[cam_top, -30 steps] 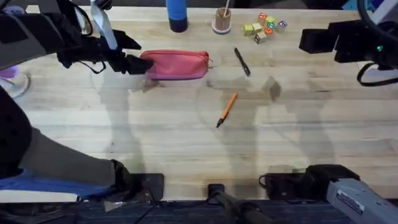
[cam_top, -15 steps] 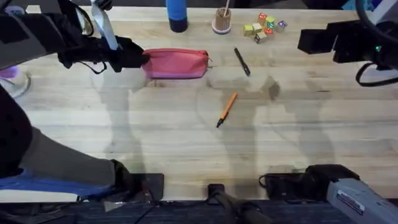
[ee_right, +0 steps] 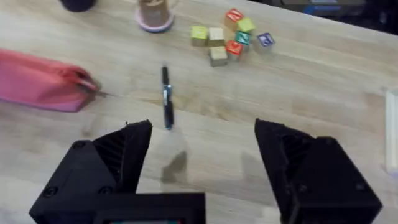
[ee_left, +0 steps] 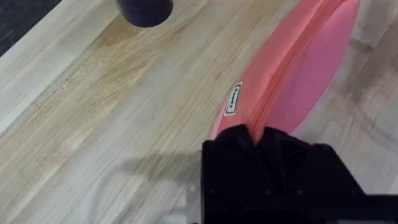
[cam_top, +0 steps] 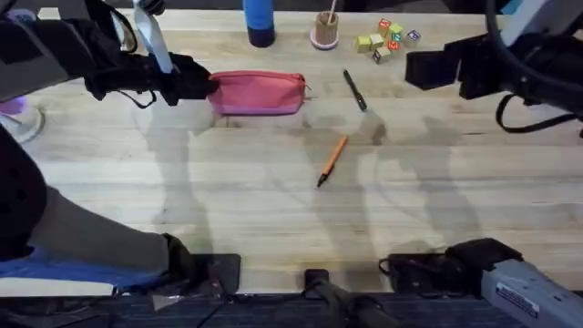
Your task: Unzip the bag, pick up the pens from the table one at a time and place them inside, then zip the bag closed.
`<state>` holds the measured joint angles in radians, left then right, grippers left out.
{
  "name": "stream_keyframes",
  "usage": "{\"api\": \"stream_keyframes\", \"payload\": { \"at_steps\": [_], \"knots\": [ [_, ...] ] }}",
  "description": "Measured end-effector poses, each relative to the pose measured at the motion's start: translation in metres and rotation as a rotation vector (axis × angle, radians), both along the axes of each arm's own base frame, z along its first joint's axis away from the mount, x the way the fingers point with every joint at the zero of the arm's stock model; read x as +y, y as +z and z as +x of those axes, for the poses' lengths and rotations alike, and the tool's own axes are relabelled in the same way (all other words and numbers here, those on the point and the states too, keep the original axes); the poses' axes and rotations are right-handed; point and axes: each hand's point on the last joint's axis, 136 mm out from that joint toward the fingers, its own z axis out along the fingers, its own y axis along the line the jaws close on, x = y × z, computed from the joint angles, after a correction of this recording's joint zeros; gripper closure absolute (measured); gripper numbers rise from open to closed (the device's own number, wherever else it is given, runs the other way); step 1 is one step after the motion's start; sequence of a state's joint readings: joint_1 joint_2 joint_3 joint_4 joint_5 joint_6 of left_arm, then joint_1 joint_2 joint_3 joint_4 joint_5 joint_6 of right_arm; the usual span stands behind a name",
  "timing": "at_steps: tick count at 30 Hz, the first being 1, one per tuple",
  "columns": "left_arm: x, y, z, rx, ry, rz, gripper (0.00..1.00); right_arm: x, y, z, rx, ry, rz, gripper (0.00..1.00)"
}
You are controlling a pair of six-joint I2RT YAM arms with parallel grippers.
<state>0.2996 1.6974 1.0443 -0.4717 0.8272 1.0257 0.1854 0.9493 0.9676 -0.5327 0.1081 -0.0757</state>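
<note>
Overhead: left fingers [cam_top: 208, 87] pinched on bag [cam_top: 260, 93] end, right fingers [cam_top: 421, 69] wide open, pens [cam_top: 332, 160] on table [cam_top: 273, 200]

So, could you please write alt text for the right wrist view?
The right gripper hangs open above the table, with the black pen lying just beyond its fingers. The pink bag lies off to one side, with coloured blocks farther away.

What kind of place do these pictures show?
Probably a robot test bench in a lab or workshop. Two arms work at a pale wooden table set with small props: a pink bag, two pens, coloured toy blocks and a blue bottle.
</note>
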Motion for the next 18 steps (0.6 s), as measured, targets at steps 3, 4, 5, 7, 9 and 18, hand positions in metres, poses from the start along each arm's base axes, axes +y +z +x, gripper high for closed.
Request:
{"api": "stream_keyframes", "payload": {
  "at_steps": [3, 4, 5, 7, 9, 18],
  "knots": [
    [0.0, 0.0, 0.0, 0.0, 0.0, 0.0, 0.957, 0.01, 0.0, -0.002, 0.0, 0.031, 0.001, 0.004],
    [0.0, 0.0, 0.0, 0.0, 0.0, 0.0, 0.957, 0.018, 0.0, -0.003, 0.0, 0.057, 0.001, 0.004],
    [0.0, 0.0, 0.0, 0.0, 0.0, 0.0, 0.957, 0.021, 0.0, -0.004, 0.001, 0.069, 0.005, 0.004],
    [0.0, 0.0, 0.0, 0.0, 0.0, 0.0, 0.957, 0.028, 0.0, -0.005, 0.004, 0.101, 0.02, 0.004],
    [0.0, 0.0, 0.0, 0.0, 0.0, 0.0, 0.957, 0.037, 0.001, -0.007, 0.007, 0.144, 0.048, 0.004],
    [0.0, 0.0, 0.0, 0.0, 0.0, 0.0, 0.958, 0.078, 0.012, -0.017, 0.002, 0.338, 0.21, 0.004]
  ]
}}
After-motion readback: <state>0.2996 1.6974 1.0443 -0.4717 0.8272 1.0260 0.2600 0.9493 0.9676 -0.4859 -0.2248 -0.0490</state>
